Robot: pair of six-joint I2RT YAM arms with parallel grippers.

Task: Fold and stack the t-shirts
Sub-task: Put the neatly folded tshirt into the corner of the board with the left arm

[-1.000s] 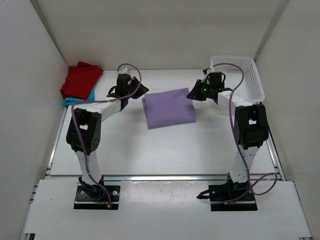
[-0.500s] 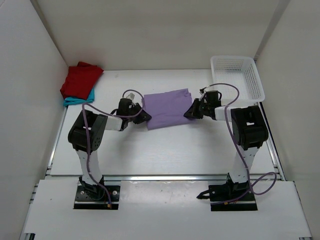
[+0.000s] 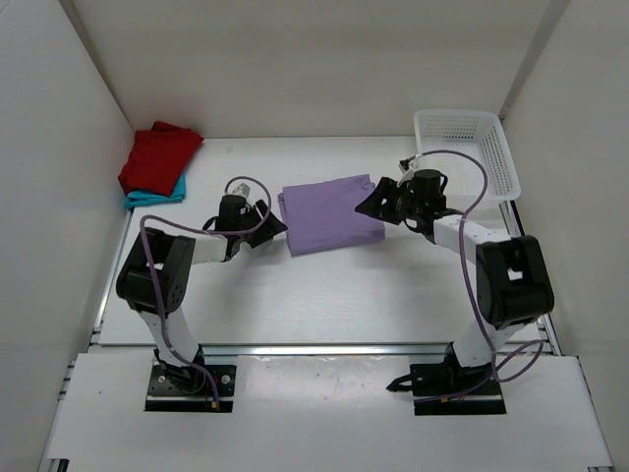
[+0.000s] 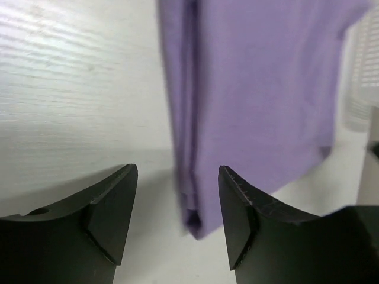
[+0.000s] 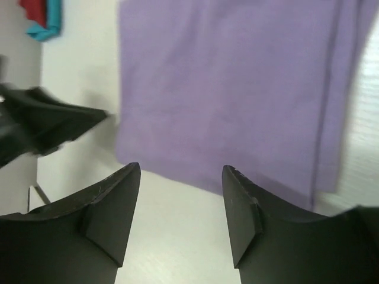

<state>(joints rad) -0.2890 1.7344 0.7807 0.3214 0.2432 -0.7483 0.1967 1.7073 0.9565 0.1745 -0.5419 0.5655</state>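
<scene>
T-shirts: lilac t-shirt [image 3: 329, 213] lies folded into a flat rectangle on the white worktop [image 3: 324, 295]. It sits toward the far edge, roughly midway between the left and right edges, slightly skewed. The layered fold edge runs along its left side.

The dark red t-shirt [image 3: 159, 155] sits on top of the teal t-shirt [image 3: 157, 194] in the far left corner of the worktop. Only a strip of teal shows at the near side. Both are well apart from the lilac one. The white mesh basket [image 3: 470, 147] stands in the far right corner.

The left tool [image 3: 270, 224] is low over the worktop, just beside the lilac shirt's near left corner. In the left wrist view its fingers [image 4: 112, 201] are spread apart. The shirt's folded corner shows in the gap, closer to the right-hand finger, with bare worktop visible beside it. Nothing is clamped.

The right tool [image 3: 369, 202] is at the shirt's right edge, pointing left across it. In the right wrist view its fingers [image 5: 112, 201] stand wide apart, with only worktop and the shirt's edge seen between them, and it holds nothing. The right arm's cable loops over near the basket rim.
</scene>
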